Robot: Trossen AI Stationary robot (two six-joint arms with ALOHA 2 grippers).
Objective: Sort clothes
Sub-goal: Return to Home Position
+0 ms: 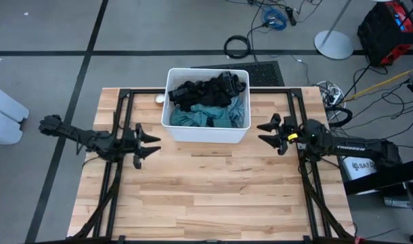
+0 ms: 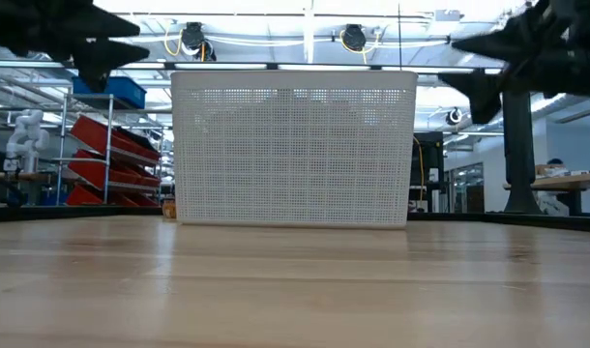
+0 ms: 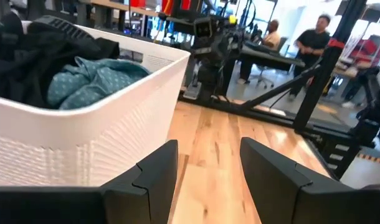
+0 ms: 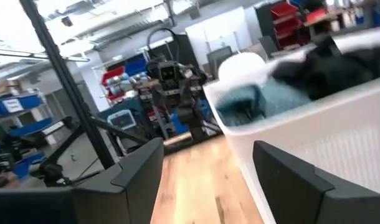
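Observation:
The clothes [image 1: 206, 102] lie heaped in a white bin [image 1: 208, 133] at the table's far middle: black pieces [image 3: 28, 56] on top, teal green ones [image 3: 96, 78] [image 4: 252, 99] toward the near side. My left gripper [image 1: 151, 144] hovers open to the left of the bin, pointing level toward it, with nothing between its fingers [image 3: 205, 180]. To the right of the bin my right gripper [image 1: 269, 133] also hovers open and empty [image 4: 205, 180]. In the low view the bin's perforated wall [image 2: 293, 145] hides the clothes.
The bin stands on the wooden table [image 1: 206, 196], whose near half lies free. A small round object [image 1: 159, 99] sits by the bin's far left corner. Black frame rails [image 1: 122, 95] run along the table's sides. People [image 3: 314, 40] are in the room beyond.

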